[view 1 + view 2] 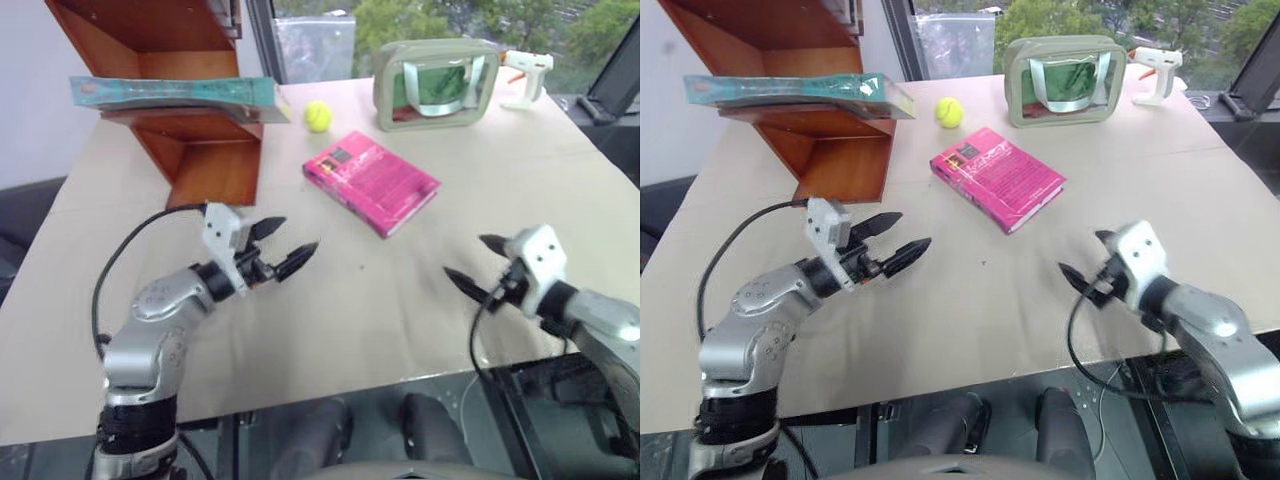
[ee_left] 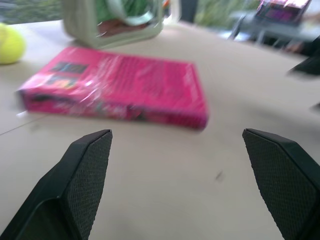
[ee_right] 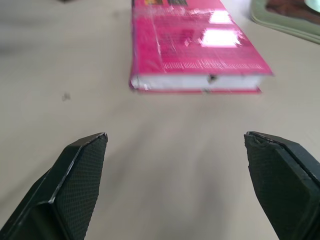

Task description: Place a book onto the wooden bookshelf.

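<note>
You have the book lying flat on the wooden bookshelf, up-left of the left gripper; both grippers' fingers released, empty.

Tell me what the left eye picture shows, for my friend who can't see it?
A teal book lies flat on a wooden bookshelf at the table's far left. A pink book, tennis ball and green pouch sit nearby, while two open tools hover empty.
</note>
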